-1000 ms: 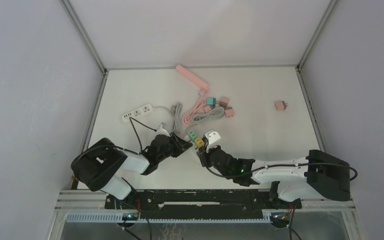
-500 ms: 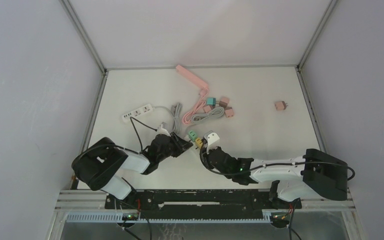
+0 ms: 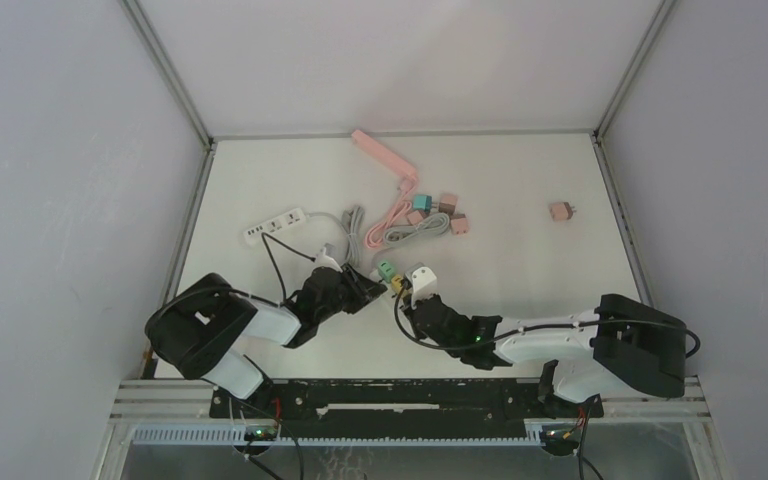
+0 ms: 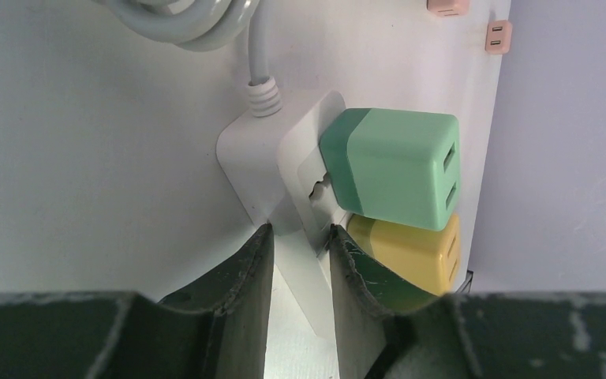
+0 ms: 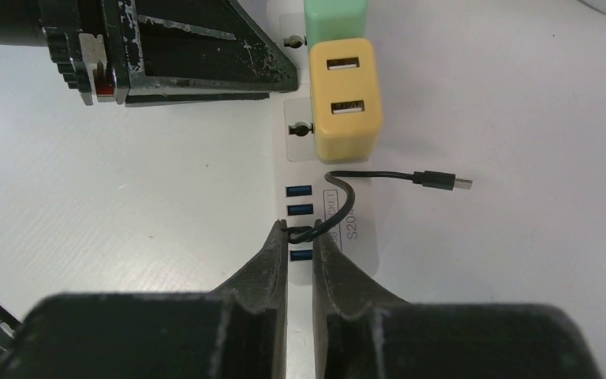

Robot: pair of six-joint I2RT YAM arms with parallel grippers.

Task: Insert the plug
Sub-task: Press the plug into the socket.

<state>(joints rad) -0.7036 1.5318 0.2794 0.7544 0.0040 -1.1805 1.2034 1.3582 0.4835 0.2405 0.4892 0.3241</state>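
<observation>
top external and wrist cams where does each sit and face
Top external: overhead, behind the robot, looking down at table; left arm and right arm show.
Left wrist: on left gripper, fingers showing, facing clamped power strip.
Right wrist: on right gripper, fingers showing, facing pinched black cable.
Both wrist views share the yellow adapter.

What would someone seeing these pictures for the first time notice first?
The green plug and yellow plug, seated side by side in the white power strip, stand out at the near middle of the table, where the left pincer clamps it. Beside them, the right pincer pinches a thin black cable over the strip's blue USB ports. A pink power strip lies near the far edge.
</observation>
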